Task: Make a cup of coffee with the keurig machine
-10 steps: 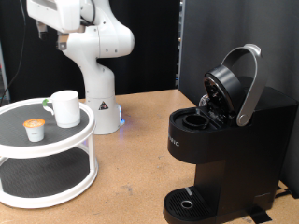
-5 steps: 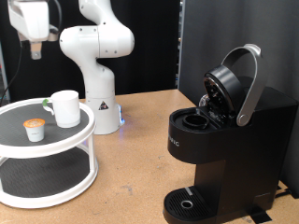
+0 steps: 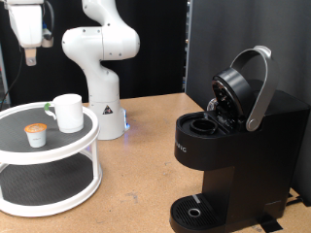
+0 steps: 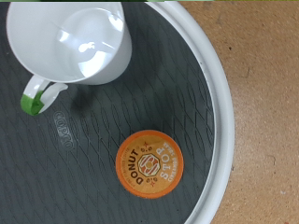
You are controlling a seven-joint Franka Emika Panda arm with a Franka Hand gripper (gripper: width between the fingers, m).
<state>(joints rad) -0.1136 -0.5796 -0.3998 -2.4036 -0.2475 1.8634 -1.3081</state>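
Note:
The white cup (image 3: 68, 112) stands upright on the top tier of a round white stand (image 3: 86, 144) at the exterior view's left. A small white pod with an orange top (image 3: 36, 134) stands beside it. The wrist view looks straight down on the empty cup (image 4: 70, 42) and the pod (image 4: 148, 162). My gripper (image 3: 31, 56) hangs high above the stand at the exterior view's top left, holding nothing; its fingers do not show in the wrist view. The black keurig machine (image 3: 238, 146) stands at the right with its lid raised and its pod chamber bare.
The stand has two tiers with dark mesh mats and a white rim (image 4: 217, 103). The white arm base (image 3: 102, 107) stands behind it on the wooden table (image 3: 136, 184). A black curtain hangs behind. A green bit shows by the cup's handle (image 4: 33, 103).
The arm has swung towards the exterior view's left, the gripper staying above the stand. Cup, pod and machine have not moved.

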